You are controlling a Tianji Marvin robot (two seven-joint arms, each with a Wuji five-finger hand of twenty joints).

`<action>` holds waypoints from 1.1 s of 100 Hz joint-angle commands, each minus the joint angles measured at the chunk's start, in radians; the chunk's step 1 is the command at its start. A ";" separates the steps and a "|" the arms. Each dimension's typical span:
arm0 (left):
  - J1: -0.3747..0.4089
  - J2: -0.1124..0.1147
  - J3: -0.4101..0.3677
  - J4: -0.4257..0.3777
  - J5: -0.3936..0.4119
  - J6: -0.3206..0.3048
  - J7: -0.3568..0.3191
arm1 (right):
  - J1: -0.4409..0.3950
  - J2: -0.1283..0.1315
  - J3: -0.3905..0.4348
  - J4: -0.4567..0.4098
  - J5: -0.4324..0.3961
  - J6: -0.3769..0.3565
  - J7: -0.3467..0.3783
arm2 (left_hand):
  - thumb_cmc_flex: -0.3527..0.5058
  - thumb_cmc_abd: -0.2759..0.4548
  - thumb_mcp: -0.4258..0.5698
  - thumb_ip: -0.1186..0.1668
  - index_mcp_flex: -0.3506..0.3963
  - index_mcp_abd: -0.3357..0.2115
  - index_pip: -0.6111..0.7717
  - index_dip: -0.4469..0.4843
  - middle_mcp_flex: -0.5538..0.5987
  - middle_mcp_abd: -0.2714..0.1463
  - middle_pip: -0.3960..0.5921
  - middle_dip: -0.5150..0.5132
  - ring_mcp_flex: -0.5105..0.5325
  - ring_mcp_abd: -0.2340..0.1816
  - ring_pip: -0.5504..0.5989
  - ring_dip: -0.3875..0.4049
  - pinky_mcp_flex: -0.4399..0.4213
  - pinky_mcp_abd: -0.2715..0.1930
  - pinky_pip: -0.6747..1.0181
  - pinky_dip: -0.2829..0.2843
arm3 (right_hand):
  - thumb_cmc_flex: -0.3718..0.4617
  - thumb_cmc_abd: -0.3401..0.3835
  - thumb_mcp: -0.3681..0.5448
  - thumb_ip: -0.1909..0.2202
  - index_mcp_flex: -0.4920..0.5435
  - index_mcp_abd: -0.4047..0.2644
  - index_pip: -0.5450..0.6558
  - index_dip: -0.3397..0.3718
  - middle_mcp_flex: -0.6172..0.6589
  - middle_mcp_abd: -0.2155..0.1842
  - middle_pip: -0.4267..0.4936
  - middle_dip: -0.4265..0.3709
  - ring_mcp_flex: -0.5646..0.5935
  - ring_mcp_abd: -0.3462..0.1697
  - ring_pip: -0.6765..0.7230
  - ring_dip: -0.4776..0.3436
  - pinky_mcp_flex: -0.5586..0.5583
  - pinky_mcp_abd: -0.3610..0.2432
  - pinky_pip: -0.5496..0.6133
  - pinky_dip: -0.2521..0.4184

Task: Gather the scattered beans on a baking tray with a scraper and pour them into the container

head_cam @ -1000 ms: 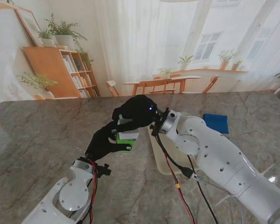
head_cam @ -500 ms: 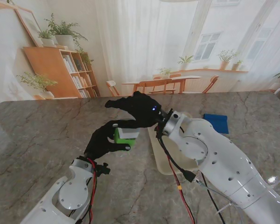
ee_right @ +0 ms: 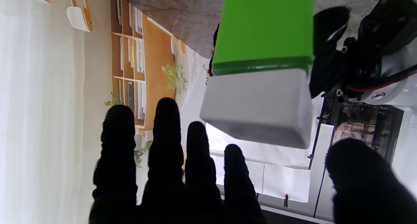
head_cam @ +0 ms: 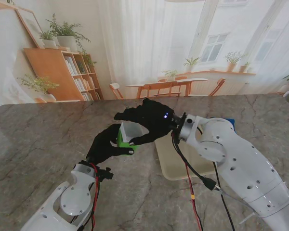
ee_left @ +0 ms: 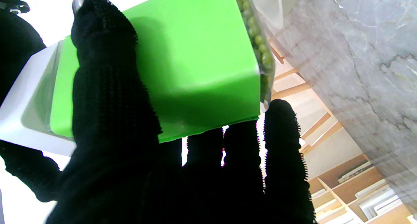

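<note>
Over marble-patterned tabletop [head_cam: 38,144], left hand [head_cam: 108,144] is clamping rigid, smooth green-and-white plastic container [head_cam: 127,134] by its sidewalls; right hand [head_cam: 147,120] is hovering spread, empty; bean-loaded, likely slippery.

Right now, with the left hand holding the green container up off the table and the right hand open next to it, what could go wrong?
1. The green container is tilted in the left hand, with beans visible against its clear side; more tilt could spill them.
2. The right hand has its fingers spread close beside the container and could knock it.
3. The container is held over bare table, left of the baking tray, so spilled beans would scatter.
</note>
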 commanded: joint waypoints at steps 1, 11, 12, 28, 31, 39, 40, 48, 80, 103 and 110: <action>0.001 -0.002 0.003 -0.003 -0.002 -0.002 0.003 | 0.007 -0.001 -0.021 0.024 -0.005 0.012 -0.017 | 0.211 0.304 0.186 0.090 0.069 -0.090 0.119 0.039 0.118 -0.127 0.164 0.070 0.036 -0.019 0.055 0.019 -0.004 -0.006 0.012 0.034 | 0.006 -0.027 0.033 0.016 0.035 -0.031 0.040 0.037 0.061 -0.033 0.049 0.040 0.046 -0.038 0.052 0.032 0.049 -0.030 0.048 0.018; 0.000 -0.002 0.003 -0.002 -0.001 -0.003 0.002 | 0.014 -0.005 -0.047 0.038 -0.013 0.049 -0.057 | 0.212 0.304 0.187 0.090 0.068 -0.089 0.119 0.038 0.117 -0.127 0.164 0.070 0.035 -0.019 0.054 0.019 -0.004 -0.005 0.012 0.034 | 0.034 -0.058 0.049 0.015 0.119 -0.060 0.110 0.073 0.167 -0.113 0.163 0.114 0.121 -0.092 0.178 0.071 0.128 -0.066 0.111 0.010; 0.000 -0.002 0.003 -0.002 -0.001 -0.003 0.002 | 0.015 -0.006 -0.049 0.039 -0.013 0.053 -0.060 | 0.212 0.304 0.187 0.090 0.069 -0.089 0.119 0.038 0.117 -0.127 0.164 0.070 0.036 -0.019 0.055 0.019 -0.004 -0.005 0.013 0.034 | 0.036 -0.060 0.050 0.015 0.126 -0.062 0.115 0.075 0.176 -0.119 0.174 0.120 0.127 -0.096 0.187 0.073 0.133 -0.068 0.115 0.010; 0.002 -0.003 0.001 -0.003 0.000 -0.005 0.005 | 0.029 -0.012 -0.082 0.056 -0.023 0.091 -0.108 | 0.211 0.305 0.186 0.090 0.068 -0.089 0.119 0.038 0.118 -0.127 0.165 0.070 0.035 -0.019 0.055 0.019 -0.004 -0.006 0.013 0.034 | 0.093 -0.073 0.040 0.016 0.256 -0.108 0.211 0.129 0.299 -0.251 0.489 0.239 0.234 -0.187 0.394 0.123 0.252 -0.121 0.210 -0.008; 0.002 -0.003 0.001 -0.003 0.000 -0.006 0.006 | 0.031 -0.014 -0.087 0.059 -0.017 0.095 -0.111 | 0.211 0.305 0.187 0.090 0.068 -0.090 0.120 0.038 0.117 -0.127 0.164 0.070 0.035 -0.018 0.055 0.019 -0.004 -0.005 0.013 0.034 | 0.112 -0.071 0.031 0.016 0.280 -0.112 0.227 0.135 0.315 -0.265 0.538 0.246 0.248 -0.197 0.430 0.132 0.265 -0.124 0.221 -0.011; 0.002 -0.002 0.001 -0.003 0.003 -0.007 0.007 | 0.034 -0.018 -0.095 0.064 -0.001 0.103 -0.117 | 0.212 0.305 0.187 0.091 0.068 -0.090 0.120 0.038 0.116 -0.127 0.164 0.070 0.036 -0.019 0.055 0.019 -0.005 -0.005 0.013 0.034 | 0.139 -0.068 0.015 0.017 0.324 -0.127 0.251 0.135 0.373 -0.312 0.639 0.252 0.297 -0.239 0.514 0.152 0.311 -0.144 0.258 -0.012; 0.002 -0.002 0.001 -0.003 0.004 -0.007 0.007 | 0.034 -0.019 -0.096 0.064 0.000 0.104 -0.117 | 0.211 0.305 0.187 0.090 0.068 -0.090 0.120 0.038 0.116 -0.127 0.164 0.070 0.035 -0.019 0.055 0.019 -0.005 -0.005 0.013 0.034 | 0.141 -0.067 0.012 0.017 0.329 -0.129 0.253 0.134 0.378 -0.318 0.650 0.251 0.302 -0.244 0.523 0.152 0.318 -0.149 0.263 -0.013; 0.002 -0.002 0.001 -0.002 0.010 -0.007 0.008 | 0.039 -0.021 -0.106 0.069 0.001 0.109 -0.128 | 0.211 0.306 0.186 0.090 0.067 -0.089 0.120 0.038 0.115 -0.128 0.164 0.070 0.034 -0.021 0.054 0.019 -0.004 -0.008 0.013 0.034 | 0.167 -0.070 0.003 0.017 0.376 -0.146 0.285 0.135 0.430 -0.355 0.703 0.244 0.348 -0.282 0.570 0.156 0.360 -0.165 0.289 -0.020; 0.001 -0.001 0.001 0.002 0.030 -0.006 0.018 | 0.043 -0.027 -0.126 0.079 0.010 0.134 -0.149 | 0.211 0.310 0.186 0.090 0.062 -0.088 0.119 0.038 0.112 -0.127 0.164 0.071 0.033 -0.019 0.056 0.020 -0.006 -0.006 0.014 0.034 | 0.231 -0.105 -0.001 0.023 0.500 -0.166 0.384 0.091 0.599 -0.438 0.806 0.221 0.499 -0.369 0.685 0.149 0.505 -0.212 0.390 -0.054; 0.001 -0.001 0.000 0.001 0.034 -0.003 0.018 | 0.040 -0.026 -0.125 0.077 0.005 0.137 -0.152 | 0.211 0.310 0.187 0.090 0.062 -0.090 0.120 0.038 0.112 -0.127 0.164 0.071 0.032 -0.021 0.058 0.022 -0.005 -0.006 0.017 0.035 | 0.165 -0.114 0.071 0.015 0.413 -0.169 0.349 0.054 0.500 -0.378 0.715 0.199 0.410 -0.319 0.625 0.139 0.430 -0.178 0.338 -0.078; 0.002 -0.001 -0.001 0.000 0.033 -0.002 0.018 | 0.039 -0.026 -0.123 0.078 0.004 0.136 -0.153 | 0.210 0.309 0.186 0.090 0.063 -0.090 0.121 0.038 0.113 -0.129 0.165 0.071 0.033 -0.020 0.059 0.022 -0.004 -0.005 0.018 0.035 | 0.153 -0.112 0.078 0.013 0.372 -0.163 0.317 0.047 0.444 -0.348 0.652 0.180 0.358 -0.288 0.575 0.126 0.383 -0.158 0.304 -0.080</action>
